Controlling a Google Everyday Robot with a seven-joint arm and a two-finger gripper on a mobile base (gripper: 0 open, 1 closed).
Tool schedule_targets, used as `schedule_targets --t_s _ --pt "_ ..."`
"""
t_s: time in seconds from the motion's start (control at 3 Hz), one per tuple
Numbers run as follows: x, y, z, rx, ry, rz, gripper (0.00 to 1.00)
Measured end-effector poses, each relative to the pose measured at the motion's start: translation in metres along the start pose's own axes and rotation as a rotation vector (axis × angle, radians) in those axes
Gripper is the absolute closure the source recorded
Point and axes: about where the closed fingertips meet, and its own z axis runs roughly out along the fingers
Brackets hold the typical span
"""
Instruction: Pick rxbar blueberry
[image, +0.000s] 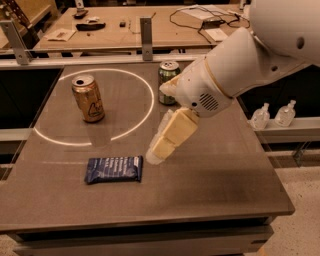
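I saw the gripper (156, 156) pointing tip-down over the middle of the worktop (225, 195), a bit toward the front edge. It sat on the white arm (240, 65), which stretched across from the back right corner. From this side angle I couldn't tell if the gripper was open or closed, and it held nothing that I could see. The rxbar blueberry (113, 169) lay flat on the worktop, front-left of centre, with its long side roughly parallel to the front edge. The gripper tip appeared just beside the bar's right end, but the two weren't touching. I couldn't tell whether the tip met the table surface. The gold can (88, 98) stood upright toward the back left, inside the white ring (145, 107) marked on the top. The green can (168, 81) stood upright near the middle of the back edge, partly hidden by the arm's wrist. The two cans were well apart from each other, and both stood well apart from the bar.
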Motion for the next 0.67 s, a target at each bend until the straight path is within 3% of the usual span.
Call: schedule_targets --t_s 0.67 --pt "-0.025 0.045 0.061 -0.144 -0.033 -0.064 0.0"
